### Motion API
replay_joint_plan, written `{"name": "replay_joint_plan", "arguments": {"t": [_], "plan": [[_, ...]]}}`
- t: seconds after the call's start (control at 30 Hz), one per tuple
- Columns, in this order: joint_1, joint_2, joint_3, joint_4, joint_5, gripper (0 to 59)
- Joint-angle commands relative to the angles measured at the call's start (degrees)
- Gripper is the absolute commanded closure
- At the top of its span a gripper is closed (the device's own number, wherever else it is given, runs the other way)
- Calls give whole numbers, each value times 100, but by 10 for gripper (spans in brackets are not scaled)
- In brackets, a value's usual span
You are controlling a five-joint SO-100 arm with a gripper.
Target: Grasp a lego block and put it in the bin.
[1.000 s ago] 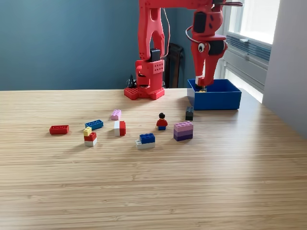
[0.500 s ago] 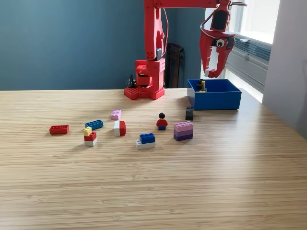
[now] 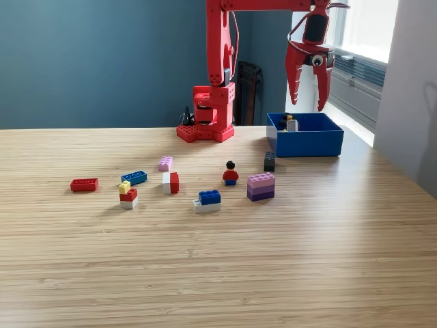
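Observation:
The bright blue bin [image 3: 305, 141] stands at the back right of the wooden table. A small piece [image 3: 289, 124] with black, yellow and pale parts lies inside it near its left wall. My red gripper [image 3: 308, 102] hangs open above the bin, jaws spread and pointing down, with nothing between them. Several loose lego blocks lie on the table: a red brick [image 3: 84, 184], a blue brick [image 3: 134, 178], a pink one [image 3: 164, 163], a red and white one [image 3: 170, 182], a blue and white one [image 3: 207, 201], a purple stack [image 3: 261, 186] and a black block [image 3: 270, 161].
A small lego figure [image 3: 231, 173] with a red torso stands mid-table. A yellow, red and white stack [image 3: 127, 195] sits at the left. The arm's red base [image 3: 205, 116] is at the table's back edge. A pale wall closes the right side.
The gripper was down in the bin, then moved aside and opened, leaving the small piece lying inside. It now hangs with its jaws spread wider.

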Motion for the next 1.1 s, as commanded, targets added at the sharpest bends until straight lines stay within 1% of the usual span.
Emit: {"name": "replay_joint_plan", "arguments": {"t": [0.03,0.1,0.17,0.23,0.3,0.57,0.7,0.83,1.1], "plan": [[9,492,-396,70,9,401],[237,510,-413,70,26,475],[668,510,-466,70,62,533],[1266,510,-510,70,26,567],[1925,510,-554,70,-105,585],[4438,448,-598,62,-817,585],[5344,483,-598,53,-1195,585],[5766,501,-580,44,-1389,585],[5757,501,-237,-35,-1292,585]]}}
